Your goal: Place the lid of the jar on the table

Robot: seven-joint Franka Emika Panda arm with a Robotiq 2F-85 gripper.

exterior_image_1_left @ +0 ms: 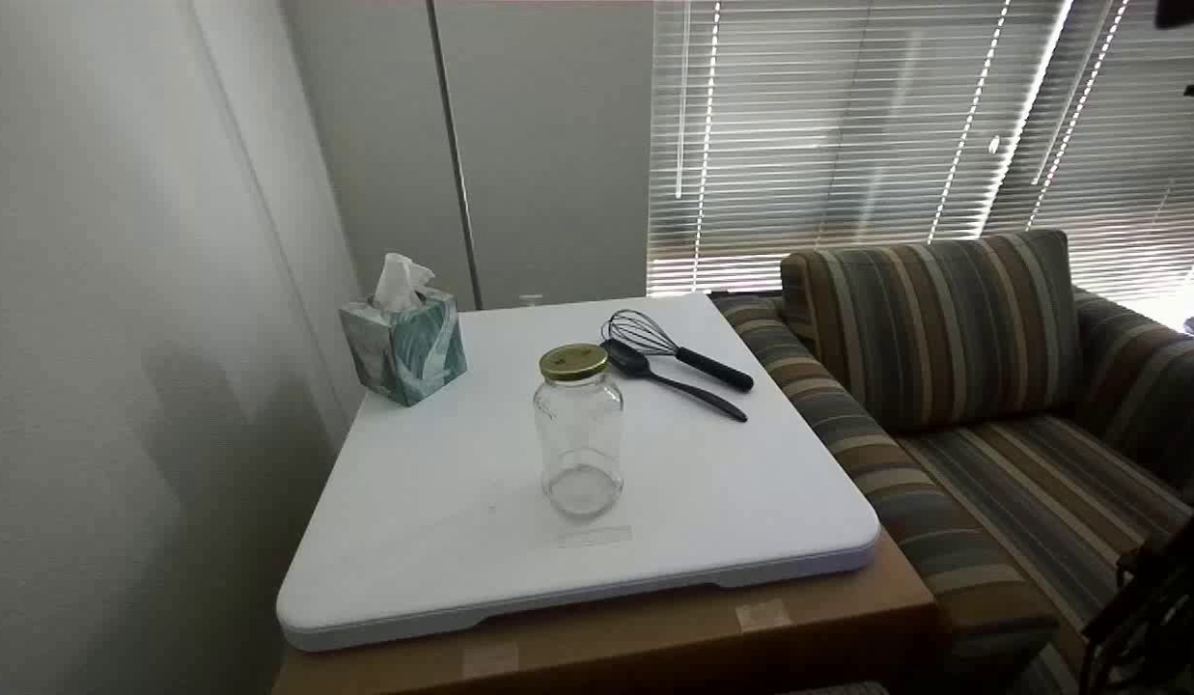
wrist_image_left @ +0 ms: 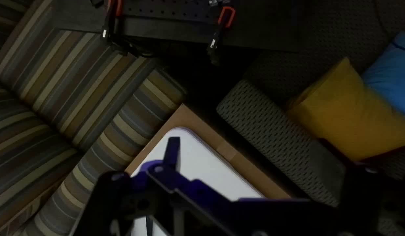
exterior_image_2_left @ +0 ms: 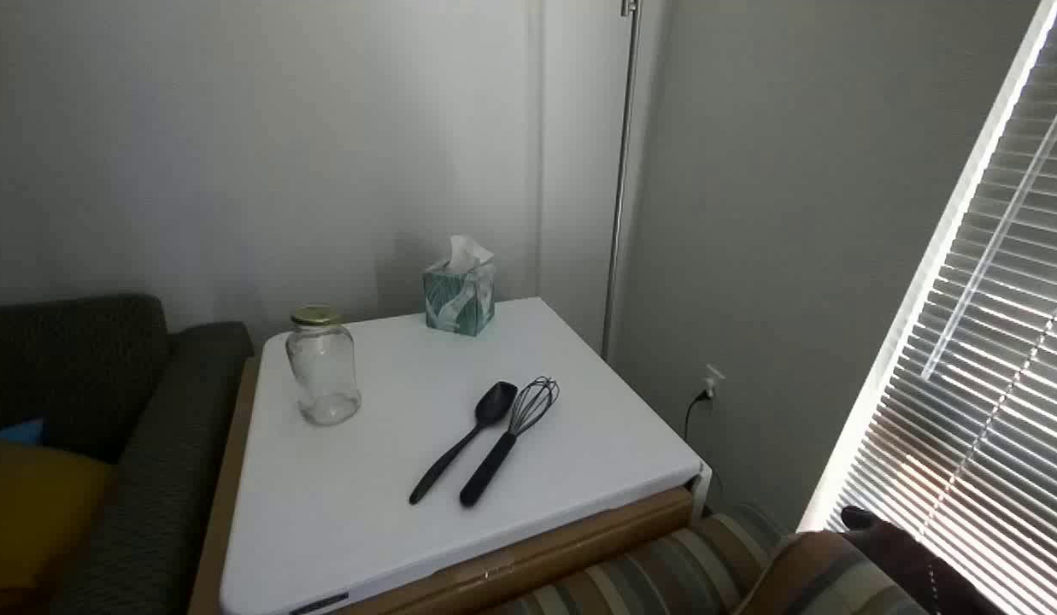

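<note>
Zero progress showed: the lid point(exterior_image_1_left: 573, 361) sat atop the jar point(exterior_image_1_left: 579, 439), the end effector point(wrist_image_left: 246, 147) gaped empty; removal and placing on the worktop point(exterior_image_1_left: 413, 550) seemed left.

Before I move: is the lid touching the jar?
Touching. Both exterior views show the lid seated on top of the jar, with no visible gap between them.

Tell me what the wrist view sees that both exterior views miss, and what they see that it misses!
Only the wrist view shows the red-orange clamp handles. Only the exterior views show the glass jar with the gold lid on top, the teal tissue box and the window blinds. All share the white table and striped sofa.
</note>
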